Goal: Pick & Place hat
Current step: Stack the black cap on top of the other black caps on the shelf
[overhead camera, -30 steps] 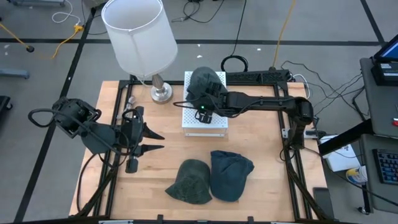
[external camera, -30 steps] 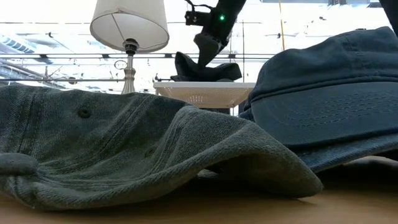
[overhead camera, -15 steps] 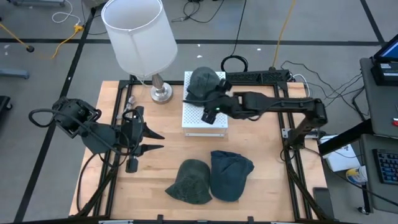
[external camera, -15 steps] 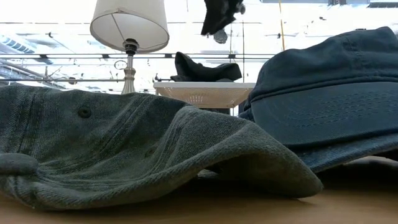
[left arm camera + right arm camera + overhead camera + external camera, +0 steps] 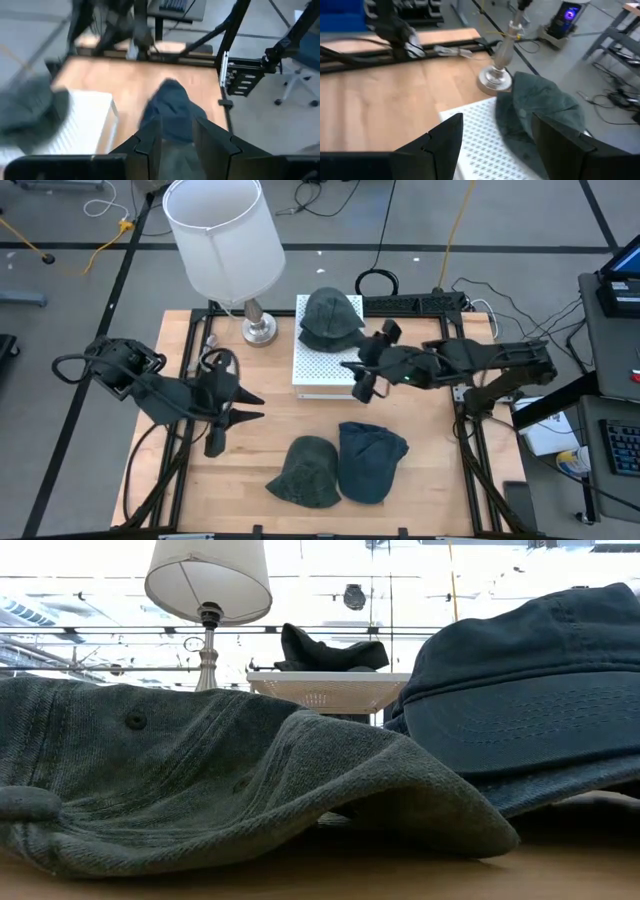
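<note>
right gripper (image 5: 362,376) released, empty; soft crumpled hat (image 5: 330,317) on perforated white box (image 5: 318,370); left gripper (image 5: 240,404) spread

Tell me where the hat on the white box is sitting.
In the high view, the dark grey hat lies on the far end of the white perforated box, right of the lamp base.

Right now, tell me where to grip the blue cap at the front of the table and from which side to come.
Grip the blue cap at its brim edge, which the low view shows as the flat, thin panel toward the table's front, with the rounded crown rising behind it. Come from above, jaws straddling the brim. Avoid its left side, where the green hat lies against it. The right gripper hovers open and is probably nearer.
</note>
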Tool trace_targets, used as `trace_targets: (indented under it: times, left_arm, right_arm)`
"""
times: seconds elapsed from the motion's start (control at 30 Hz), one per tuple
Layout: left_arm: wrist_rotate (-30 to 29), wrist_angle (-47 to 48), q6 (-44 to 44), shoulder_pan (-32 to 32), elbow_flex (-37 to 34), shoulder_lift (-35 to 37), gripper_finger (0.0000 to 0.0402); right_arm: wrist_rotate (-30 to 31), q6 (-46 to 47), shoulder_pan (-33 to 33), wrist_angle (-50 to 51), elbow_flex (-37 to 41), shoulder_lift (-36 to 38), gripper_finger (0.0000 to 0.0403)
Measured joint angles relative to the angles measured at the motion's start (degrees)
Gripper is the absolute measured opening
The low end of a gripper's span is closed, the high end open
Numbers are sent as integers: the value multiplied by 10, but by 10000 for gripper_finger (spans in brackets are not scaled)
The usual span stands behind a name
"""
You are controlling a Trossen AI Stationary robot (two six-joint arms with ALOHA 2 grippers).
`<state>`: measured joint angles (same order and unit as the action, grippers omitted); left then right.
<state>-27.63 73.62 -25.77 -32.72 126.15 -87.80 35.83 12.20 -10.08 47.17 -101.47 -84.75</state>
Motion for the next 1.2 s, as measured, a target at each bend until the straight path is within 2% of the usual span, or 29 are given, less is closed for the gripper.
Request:
trace_targets:
  times: [0.2,0.3,0.47,0.73,0.87,1.07,1.2]
  left_arm:
    - [58,56,-126,6,0,-5,157]
    - [88,76,-138,11,0,-15,181]
    - [136,81,-95,18,0,-40,197]
    - [141,151,12,32,0,-105,200]
    - [141,164,26,39,0,-140,200]
    - [142,164,2,48,0,-184,200]
    - [158,154,27,63,0,-211,200]
  right_arm:
    - [1,8,-35,8,0,33,226]
    - [1,7,-45,10,0,48,226]
    - [0,6,-60,24,0,73,226]
    - [-1,6,-90,69,0,100,226]
    - [-1,3,-106,90,0,105,226]
    - [-1,-14,-128,101,0,105,227]
    - [-1,-22,-140,117,0,106,226]
